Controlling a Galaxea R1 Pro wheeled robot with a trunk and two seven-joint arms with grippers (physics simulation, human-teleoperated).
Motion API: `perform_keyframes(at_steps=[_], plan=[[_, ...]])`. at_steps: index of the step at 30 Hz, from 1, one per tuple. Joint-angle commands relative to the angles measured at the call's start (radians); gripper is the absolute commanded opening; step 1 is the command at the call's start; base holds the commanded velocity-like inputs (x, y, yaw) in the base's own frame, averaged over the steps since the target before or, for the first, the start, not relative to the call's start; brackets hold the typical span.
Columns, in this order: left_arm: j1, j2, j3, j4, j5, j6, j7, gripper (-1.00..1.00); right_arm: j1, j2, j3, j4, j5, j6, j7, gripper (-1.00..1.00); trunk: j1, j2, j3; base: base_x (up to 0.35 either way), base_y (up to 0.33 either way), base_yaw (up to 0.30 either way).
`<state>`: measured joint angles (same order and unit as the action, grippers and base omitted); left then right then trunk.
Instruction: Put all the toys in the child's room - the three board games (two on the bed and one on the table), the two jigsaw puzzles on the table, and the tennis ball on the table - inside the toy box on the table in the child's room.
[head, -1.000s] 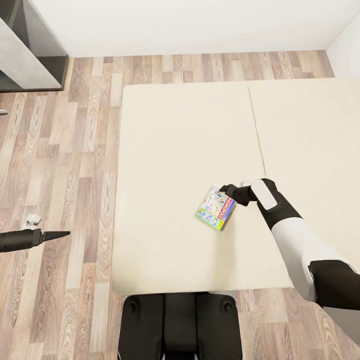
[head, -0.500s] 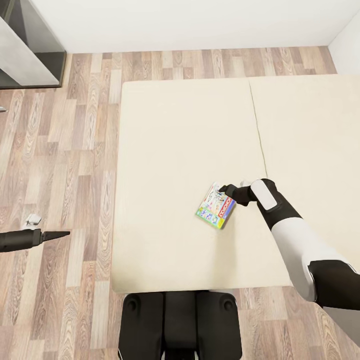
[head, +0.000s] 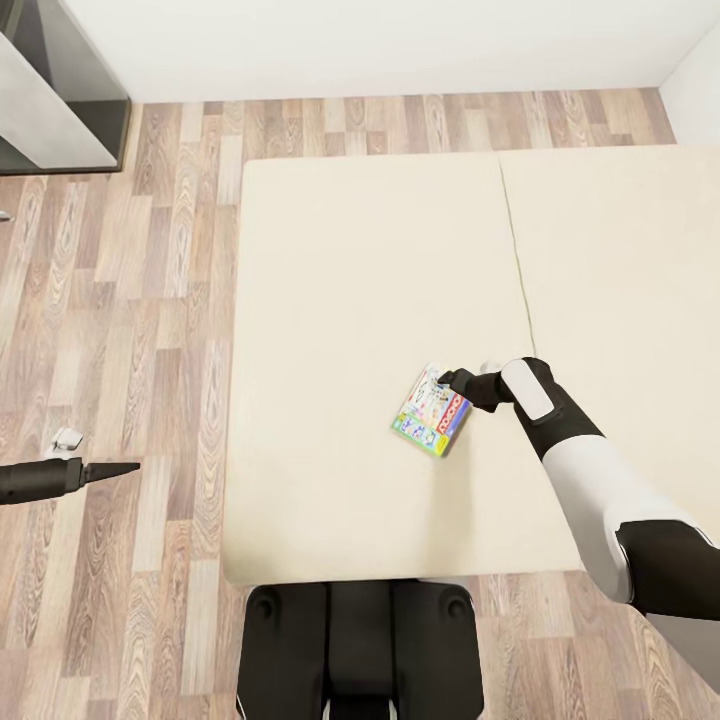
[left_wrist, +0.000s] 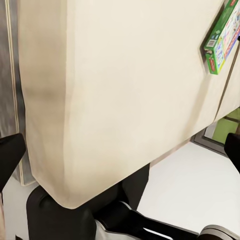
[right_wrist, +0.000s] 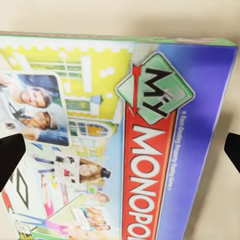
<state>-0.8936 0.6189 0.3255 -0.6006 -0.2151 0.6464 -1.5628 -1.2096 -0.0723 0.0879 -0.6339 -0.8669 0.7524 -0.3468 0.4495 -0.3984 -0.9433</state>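
Wood-plank floor (head: 150, 300) around the bed (head: 360, 280), beige mattress bare apart from one board game. Step in hand: picking up the My Monopoly box (head: 432, 412), near the mattress's front edge. My right gripper (head: 447, 379) is at its far corner, fingers spread wide and gripping nothing. Next: close, lift. Left gripper (head: 125, 467) hangs over floor, looks shut, carrying nothing. Nothing in the way.

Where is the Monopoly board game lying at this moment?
In the head view the Monopoly board game lies on the beige bed, toward its near edge, directly at the fingertips of the right gripper.
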Motion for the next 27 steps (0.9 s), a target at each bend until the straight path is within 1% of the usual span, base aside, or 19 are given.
perform_keyframes(at_steps=[1, 9, 13, 15, 20, 24, 27], plan=[[-0.001, -0.001, 0.004, -0.001, -0.010, 0.011, -0.008, 1.00, -0.001, -0.001, 0.006, -0.001, -0.011, 0.001, -0.009, 1.00, 0.001, -0.002, -0.002, 0.000, 0.000, 0.000], [-0.001, -0.001, 0.004, -0.001, -0.010, 0.010, -0.008, 1.00, 0.000, -0.001, 0.006, -0.001, -0.011, 0.001, -0.009, 1.00, 0.001, -0.002, -0.004, 0.000, 0.000, 0.000], [-0.001, -0.001, 0.004, -0.001, -0.010, 0.011, -0.008, 1.00, 0.000, 0.003, 0.007, -0.001, -0.013, 0.001, -0.009, 1.00, 0.001, -0.002, -0.004, 0.000, 0.000, 0.000], [-0.001, -0.001, 0.004, -0.001, -0.010, 0.010, -0.008, 1.00, 0.000, 0.009, 0.010, -0.001, -0.013, 0.001, -0.009, 1.00, 0.001, -0.002, -0.004, 0.000, 0.000, 0.000], [-0.001, -0.001, 0.004, -0.001, -0.010, 0.010, -0.008, 1.00, 0.000, 0.023, 0.034, 0.000, -0.013, 0.002, -0.007, 1.00, 0.001, -0.002, -0.004, 0.000, 0.000, 0.000], [-0.001, -0.001, 0.004, -0.001, -0.010, 0.010, -0.008, 1.00, -0.001, 0.032, 0.038, 0.000, -0.019, 0.003, -0.002, 1.00, 0.001, -0.002, -0.004, 0.000, 0.000, 0.000], [-0.001, -0.001, 0.004, -0.001, -0.010, 0.010, -0.008, 1.00, -0.001, 0.049, 0.039, 0.000, -0.021, 0.004, 0.000, 1.00, 0.001, -0.002, -0.004, 0.000, 0.000, 0.000]])
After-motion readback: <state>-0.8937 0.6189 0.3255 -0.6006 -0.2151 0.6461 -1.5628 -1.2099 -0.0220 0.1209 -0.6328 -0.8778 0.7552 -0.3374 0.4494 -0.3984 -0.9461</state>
